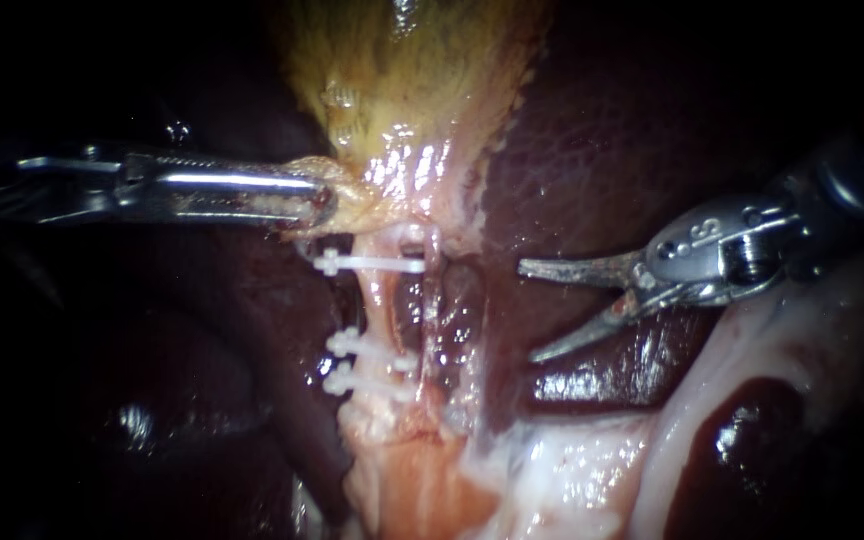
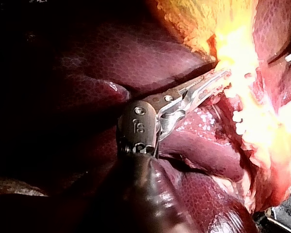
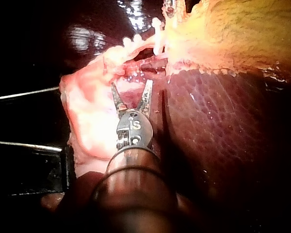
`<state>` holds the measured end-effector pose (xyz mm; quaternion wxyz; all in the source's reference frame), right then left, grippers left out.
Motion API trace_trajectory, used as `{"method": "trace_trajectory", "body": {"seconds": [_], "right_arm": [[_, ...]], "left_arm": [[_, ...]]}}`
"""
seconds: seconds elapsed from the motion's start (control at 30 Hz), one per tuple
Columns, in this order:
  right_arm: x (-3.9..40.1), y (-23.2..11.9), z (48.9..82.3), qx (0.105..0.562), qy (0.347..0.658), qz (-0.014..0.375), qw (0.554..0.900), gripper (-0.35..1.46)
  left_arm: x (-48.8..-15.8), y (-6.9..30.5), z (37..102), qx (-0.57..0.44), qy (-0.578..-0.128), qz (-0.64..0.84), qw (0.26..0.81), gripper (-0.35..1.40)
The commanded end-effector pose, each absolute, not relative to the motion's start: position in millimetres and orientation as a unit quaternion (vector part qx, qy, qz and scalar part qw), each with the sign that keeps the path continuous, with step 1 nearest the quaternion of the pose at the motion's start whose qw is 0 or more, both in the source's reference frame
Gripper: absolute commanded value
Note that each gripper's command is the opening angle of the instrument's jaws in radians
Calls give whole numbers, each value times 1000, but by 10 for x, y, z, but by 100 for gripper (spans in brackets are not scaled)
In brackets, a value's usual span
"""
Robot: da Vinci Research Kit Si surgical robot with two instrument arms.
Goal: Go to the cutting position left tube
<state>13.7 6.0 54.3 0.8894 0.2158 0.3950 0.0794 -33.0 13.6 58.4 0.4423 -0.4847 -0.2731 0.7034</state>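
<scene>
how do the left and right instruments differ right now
The left instrument is shut on pale tissue below the gallbladder; the right instrument is open, holding nothing. The left touches tissue beside the top clip; the right hangs over the liver, apart from the clipped tube. Both point inward toward that tube.

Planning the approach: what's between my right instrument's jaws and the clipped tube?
Endoscope view: between the right instrument, jaws open, and the clipped tube lie dark liver and one thin pale strand of tissue, nothing else.
</scene>
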Motion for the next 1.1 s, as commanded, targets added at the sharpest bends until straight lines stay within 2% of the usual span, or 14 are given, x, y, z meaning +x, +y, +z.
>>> {"method": "trace_trajectory", "body": {"seconds": [0.03,0.43,0.6,0.77,1.1], "right_arm": [[136,60,543,216,395,80,889,143],[139,60,544,216,395,80,889,143],[148,60,542,216,411,83,882,143],[166,58,541,266,431,100,856,143],[208,43,564,305,441,123,835,143]], "left_arm": [[-328,137,582,-485,-274,703,442,-35],[-266,158,526,-505,-263,688,450,-35],[-267,156,526,-505,-262,688,450,-35],[-267,156,526,-505,-262,688,450,-35],[-274,153,527,-505,-259,688,452,-35]]}}
